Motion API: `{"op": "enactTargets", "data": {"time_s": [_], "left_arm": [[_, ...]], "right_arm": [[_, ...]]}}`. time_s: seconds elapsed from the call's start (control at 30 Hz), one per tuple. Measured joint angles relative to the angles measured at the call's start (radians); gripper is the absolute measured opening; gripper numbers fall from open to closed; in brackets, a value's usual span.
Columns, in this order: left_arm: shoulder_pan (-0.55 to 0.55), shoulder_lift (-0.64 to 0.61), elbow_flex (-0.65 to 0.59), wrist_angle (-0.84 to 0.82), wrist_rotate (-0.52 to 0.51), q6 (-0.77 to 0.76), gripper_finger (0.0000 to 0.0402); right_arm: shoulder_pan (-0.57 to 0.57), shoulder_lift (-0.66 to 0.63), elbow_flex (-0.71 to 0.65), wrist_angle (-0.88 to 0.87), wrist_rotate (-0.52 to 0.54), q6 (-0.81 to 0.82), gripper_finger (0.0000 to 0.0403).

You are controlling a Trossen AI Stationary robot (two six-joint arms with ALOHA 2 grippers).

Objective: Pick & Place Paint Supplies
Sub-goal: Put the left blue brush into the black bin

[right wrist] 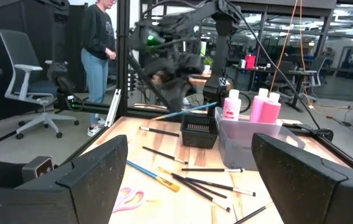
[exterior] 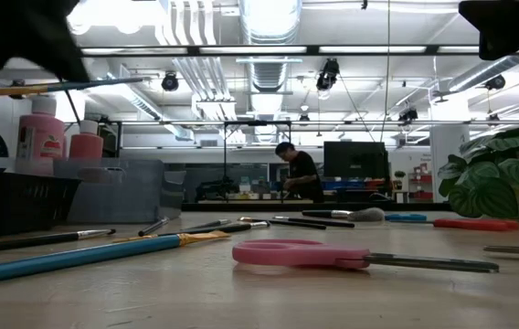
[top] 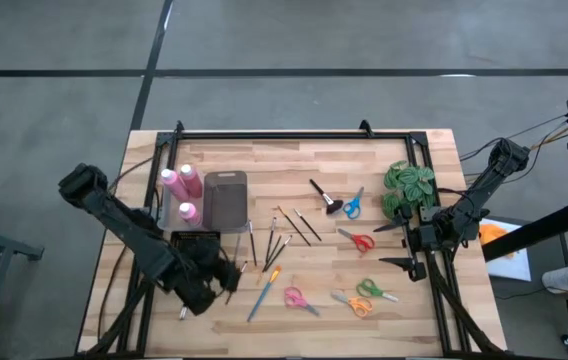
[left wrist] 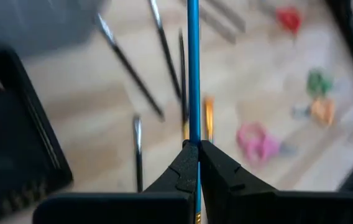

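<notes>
My left gripper [top: 226, 278] hangs over the table's near left, beside a black basket [top: 192, 241], shut on a thin blue-handled paintbrush [left wrist: 193, 68]. The low view shows this brush [exterior: 77, 85] in the air, nearly level. Several thin brushes [top: 282, 232] and a thicker blue brush [top: 262, 296] lie flat on the table. A stubby black brush [top: 324, 196] lies farther back. Pink bottles with white caps [top: 180, 184] stand in a clear bin at the back left. My right gripper [top: 392, 246] waits open at the right edge, holding nothing. My left gripper pinches the blue brush's handle [left wrist: 193, 138] between its two fingertips, slanting down from above. The handle runs on ahead past the tips, and a short piece [left wrist: 196, 216] shows behind them. The brush is lifted clear of the table, nearly level.
A grey container [top: 226, 198] stands behind the basket. Blue [top: 352, 203], red [top: 358, 240], pink [top: 297, 298] and green-and-orange scissors [top: 364, 296] lie on the right half. A leafy plant [top: 409, 188] stands at the right edge. A person [right wrist: 99, 56] stands beyond the table.
</notes>
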Motion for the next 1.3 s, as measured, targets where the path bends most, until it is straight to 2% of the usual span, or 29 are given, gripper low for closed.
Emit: {"op": "enactTargets", "data": {"time_s": [0.13, 0.33, 0.6, 0.77, 0.93, 1.3], "left_arm": [[0.082, -0.06, 0.0, -0.065, -0.033, 0.01, 0.001], [0.268, -0.13, 0.001, -0.073, -0.028, 0.198, 0.001], [0.567, -0.159, 0.001, -0.068, 0.179, 0.408, 0.001], [0.711, -0.159, 0.001, -0.069, 0.269, 0.492, 0.001], [0.778, -0.159, 0.001, -0.074, 0.325, 0.53, 0.001], [0.787, -0.086, -0.002, -0.09, 0.333, 0.522, 0.001]], "right_arm": [[0.0, 0.0, 0.0, 0.0, 0.0, 0.001, 0.0341], [0.0, 0.0, 0.0, 0.0, 0.0, -0.001, 0.0341], [0.0, 0.0, 0.0, 0.0, 0.0, 0.0, 0.0341], [0.0, 0.0, 0.0, 0.0, 0.0, -0.001, 0.0341], [0.0, 0.0, 0.0, 0.0, 0.0, -0.001, 0.0341], [0.0, 0.0, 0.0, -0.009, 0.0, 0.001, 0.0341]]}}
